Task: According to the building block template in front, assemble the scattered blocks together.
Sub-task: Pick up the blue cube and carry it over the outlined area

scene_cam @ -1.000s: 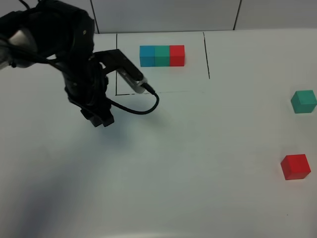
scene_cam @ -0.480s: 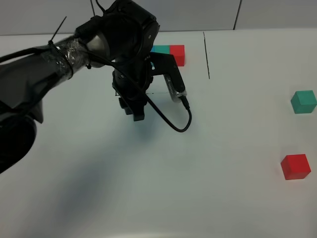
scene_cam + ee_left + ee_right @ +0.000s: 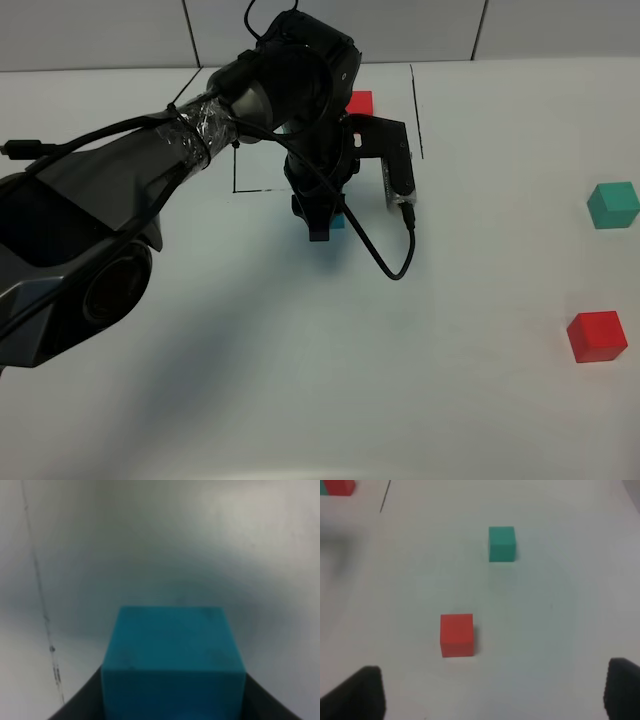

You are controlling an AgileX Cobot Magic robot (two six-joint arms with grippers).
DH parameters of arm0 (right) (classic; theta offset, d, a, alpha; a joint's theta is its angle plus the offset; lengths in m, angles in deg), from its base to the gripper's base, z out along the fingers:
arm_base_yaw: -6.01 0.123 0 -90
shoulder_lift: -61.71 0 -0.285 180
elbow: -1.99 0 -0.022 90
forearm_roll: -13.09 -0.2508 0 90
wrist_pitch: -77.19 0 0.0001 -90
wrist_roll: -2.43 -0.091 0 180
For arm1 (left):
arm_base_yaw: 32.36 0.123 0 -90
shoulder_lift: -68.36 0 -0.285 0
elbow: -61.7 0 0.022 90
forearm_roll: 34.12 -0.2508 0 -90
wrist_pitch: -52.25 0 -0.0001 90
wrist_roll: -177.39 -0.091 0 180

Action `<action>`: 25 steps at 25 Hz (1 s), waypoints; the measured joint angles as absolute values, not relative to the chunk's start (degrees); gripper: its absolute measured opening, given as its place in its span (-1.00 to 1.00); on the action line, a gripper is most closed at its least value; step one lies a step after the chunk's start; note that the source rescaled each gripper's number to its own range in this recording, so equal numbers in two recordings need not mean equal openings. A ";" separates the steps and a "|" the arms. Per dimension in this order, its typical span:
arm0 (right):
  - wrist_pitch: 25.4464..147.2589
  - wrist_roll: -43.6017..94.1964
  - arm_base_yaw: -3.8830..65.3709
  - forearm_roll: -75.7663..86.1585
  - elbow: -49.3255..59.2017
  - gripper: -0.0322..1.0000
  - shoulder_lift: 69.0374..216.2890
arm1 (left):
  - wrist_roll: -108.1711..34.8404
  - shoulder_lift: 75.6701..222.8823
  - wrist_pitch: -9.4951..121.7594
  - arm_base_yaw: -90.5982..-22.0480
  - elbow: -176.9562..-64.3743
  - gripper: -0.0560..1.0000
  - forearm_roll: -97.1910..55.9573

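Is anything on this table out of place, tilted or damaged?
Nothing stands out. The green cube and the red cube sit flat and apart on the right; the left gripper is shut on the blue cube. The arm hides most of the template.

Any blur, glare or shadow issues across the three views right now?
Exterior high: sharp, no glare, broad soft shadow on the white table. Left wrist: small blue matte cube fills the lower middle of the frame, too close, soft. Right wrist: mildly soft; red matte cube and teal-green matte cube readable, right end effector fingertips blurred dark.
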State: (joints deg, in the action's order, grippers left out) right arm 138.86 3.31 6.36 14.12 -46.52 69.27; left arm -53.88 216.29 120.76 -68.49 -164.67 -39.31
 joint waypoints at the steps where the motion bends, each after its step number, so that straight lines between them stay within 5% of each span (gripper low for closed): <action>1: 138.86 3.31 6.36 14.12 -46.52 0.68 69.27 | -55.17 216.66 120.76 -68.49 -164.83 -0.89 -39.36; 25: 138.86 3.30 6.36 14.12 -46.52 0.68 69.27 | -55.57 220.21 119.06 -68.49 -165.37 -0.89 -38.15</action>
State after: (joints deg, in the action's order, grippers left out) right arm 138.86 3.30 6.36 14.12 -46.52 69.27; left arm -55.57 220.21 119.06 -68.49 -165.37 -38.15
